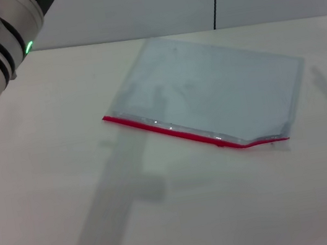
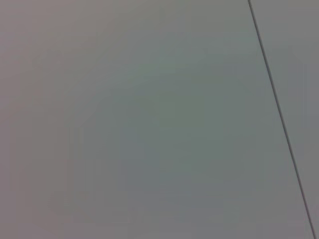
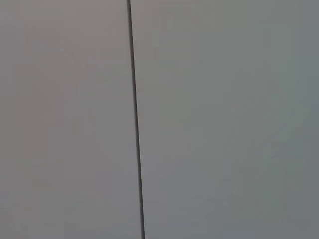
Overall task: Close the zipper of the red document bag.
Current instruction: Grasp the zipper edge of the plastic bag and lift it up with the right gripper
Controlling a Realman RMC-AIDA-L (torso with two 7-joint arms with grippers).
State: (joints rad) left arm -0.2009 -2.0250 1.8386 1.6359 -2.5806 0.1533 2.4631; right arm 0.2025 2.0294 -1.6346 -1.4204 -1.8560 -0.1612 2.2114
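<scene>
While both arms sit raised at the frame's upper corners, claws unseen, the bag [image 1: 208,87] lies flat mid-table [image 1: 76,238], likely light, floppy and slippery; best pinned near the zipper [image 1: 184,131] and pulled by its slider, too small to locate.

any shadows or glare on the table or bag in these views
Head view: a soft arm shadow falls on the table left of and below the red document bag, with small glints along the zipper. Both wrist views show only a plain wall with a seam.
</scene>
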